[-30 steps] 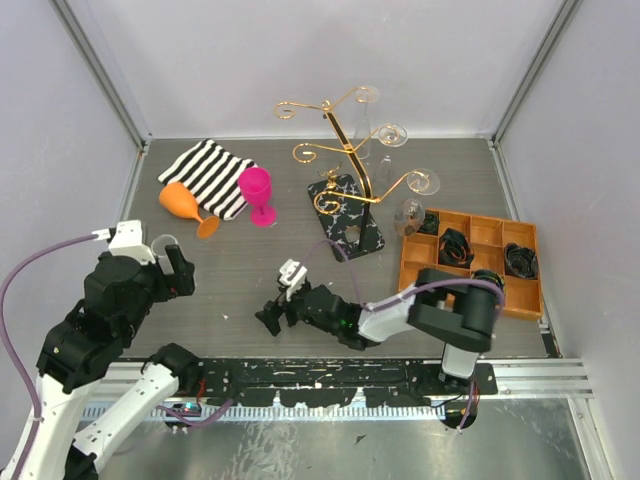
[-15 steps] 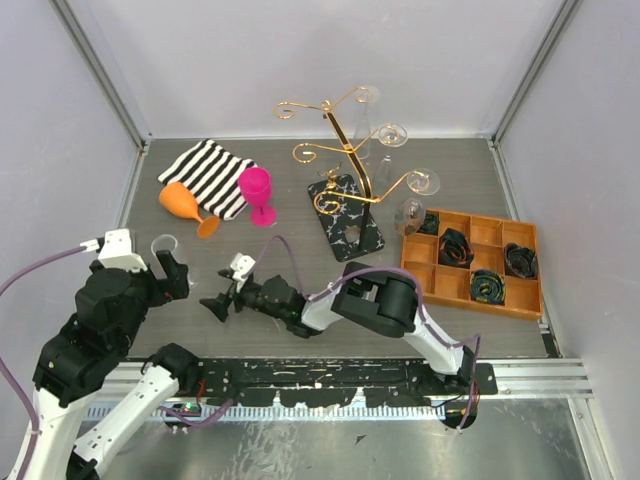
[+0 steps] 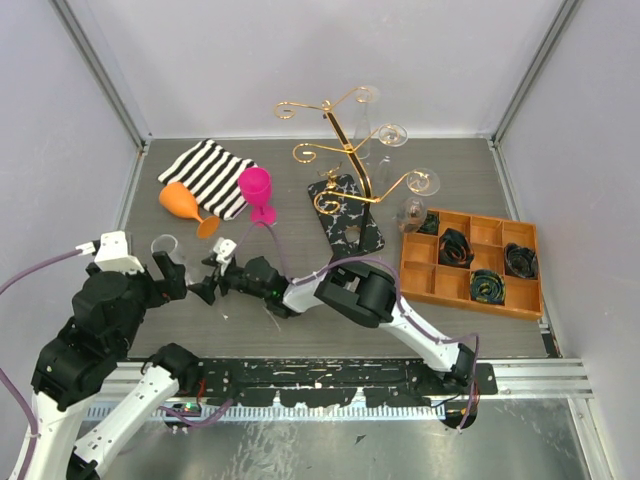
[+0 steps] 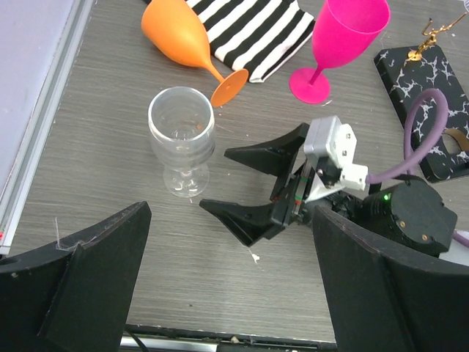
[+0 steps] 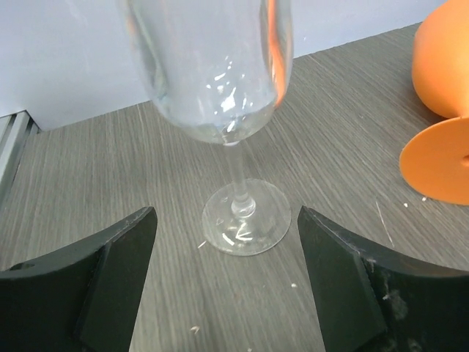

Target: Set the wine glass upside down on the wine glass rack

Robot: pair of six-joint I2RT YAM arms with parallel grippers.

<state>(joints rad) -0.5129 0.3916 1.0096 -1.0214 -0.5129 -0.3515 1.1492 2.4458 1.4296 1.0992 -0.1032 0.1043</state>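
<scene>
Clear wine glass [image 4: 181, 139] upright on table [image 4: 95, 110], stem axis vertical, mouth up; right gripper [image 4: 216, 180] and left gripper [image 4: 232, 213] jaws apart.

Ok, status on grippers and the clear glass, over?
Left gripper open, empty. Right gripper open at the clear glass stem, not touching. Glass upright on table. Orange glass lying just beyond it.
</scene>
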